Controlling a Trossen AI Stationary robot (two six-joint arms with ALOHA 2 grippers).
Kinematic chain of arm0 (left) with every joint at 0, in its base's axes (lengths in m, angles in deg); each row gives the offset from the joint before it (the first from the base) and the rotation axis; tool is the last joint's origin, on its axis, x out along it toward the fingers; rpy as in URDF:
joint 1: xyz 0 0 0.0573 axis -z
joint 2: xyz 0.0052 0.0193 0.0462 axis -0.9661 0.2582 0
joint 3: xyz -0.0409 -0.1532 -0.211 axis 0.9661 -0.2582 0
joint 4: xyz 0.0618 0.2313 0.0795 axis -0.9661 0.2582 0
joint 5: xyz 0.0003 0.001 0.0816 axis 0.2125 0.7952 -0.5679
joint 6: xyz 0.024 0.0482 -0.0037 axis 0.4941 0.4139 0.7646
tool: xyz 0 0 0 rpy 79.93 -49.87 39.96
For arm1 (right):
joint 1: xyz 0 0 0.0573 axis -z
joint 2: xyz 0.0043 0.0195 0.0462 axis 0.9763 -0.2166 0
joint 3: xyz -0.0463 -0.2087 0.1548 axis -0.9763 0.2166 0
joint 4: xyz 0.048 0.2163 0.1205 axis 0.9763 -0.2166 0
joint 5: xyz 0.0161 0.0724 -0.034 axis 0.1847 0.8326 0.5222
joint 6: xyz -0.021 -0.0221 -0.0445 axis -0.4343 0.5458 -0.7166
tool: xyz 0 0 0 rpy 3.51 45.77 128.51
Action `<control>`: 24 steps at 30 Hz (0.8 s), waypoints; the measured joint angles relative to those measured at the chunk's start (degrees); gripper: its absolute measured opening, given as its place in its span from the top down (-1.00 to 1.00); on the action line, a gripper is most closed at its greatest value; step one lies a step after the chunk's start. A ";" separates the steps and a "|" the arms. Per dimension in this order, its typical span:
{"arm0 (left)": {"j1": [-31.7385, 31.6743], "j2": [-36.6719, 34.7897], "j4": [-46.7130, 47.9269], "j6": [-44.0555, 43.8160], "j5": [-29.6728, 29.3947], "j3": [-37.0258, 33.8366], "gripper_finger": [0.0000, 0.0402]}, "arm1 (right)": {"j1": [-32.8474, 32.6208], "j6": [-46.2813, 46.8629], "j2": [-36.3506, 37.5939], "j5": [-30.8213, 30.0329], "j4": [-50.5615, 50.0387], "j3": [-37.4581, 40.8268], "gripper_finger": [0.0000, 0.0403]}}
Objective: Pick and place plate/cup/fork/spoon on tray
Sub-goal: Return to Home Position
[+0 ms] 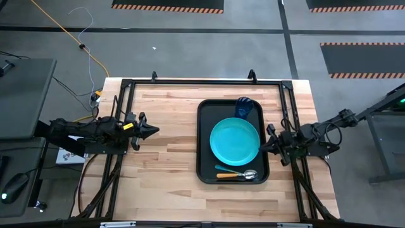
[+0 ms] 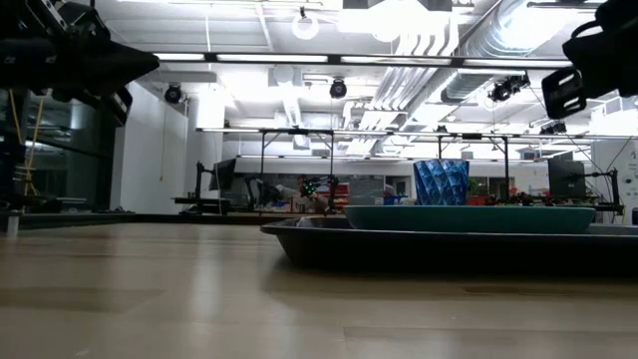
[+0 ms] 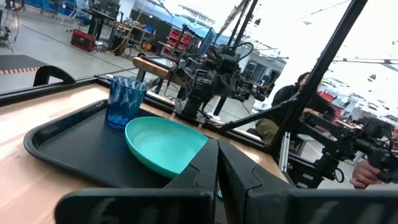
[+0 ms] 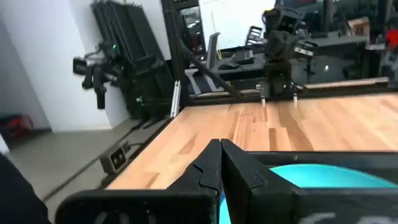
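Note:
The black tray point(image 1: 205, 136) lies on the right half of the wooden table. On it rest the turquoise plate point(image 1: 235, 141), the blue cup point(image 1: 245, 106) upright at its far end, and the teal-handled fork point(image 1: 223, 169) and orange-handled spoon point(image 1: 237, 175) side by side at its near end. My left gripper point(image 1: 155, 130) is shut, level, at the table's left, empty. My right gripper point(image 1: 262, 146) is shut, level, over the tray's right rim, above the table, empty.
A black metal frame point(image 1: 190, 82) runs round the table's far and side edges. Bare wood point(image 1: 168, 158) lies between my left gripper and the tray. A person point(image 3: 292, 99) sits beyond the table's right side.

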 joint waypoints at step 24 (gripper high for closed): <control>0.00 0.00 0.00 0.00 0.02 -0.02 1.00 | 0.63 8.87 -0.04 -1.77 0.12 0.00 1.00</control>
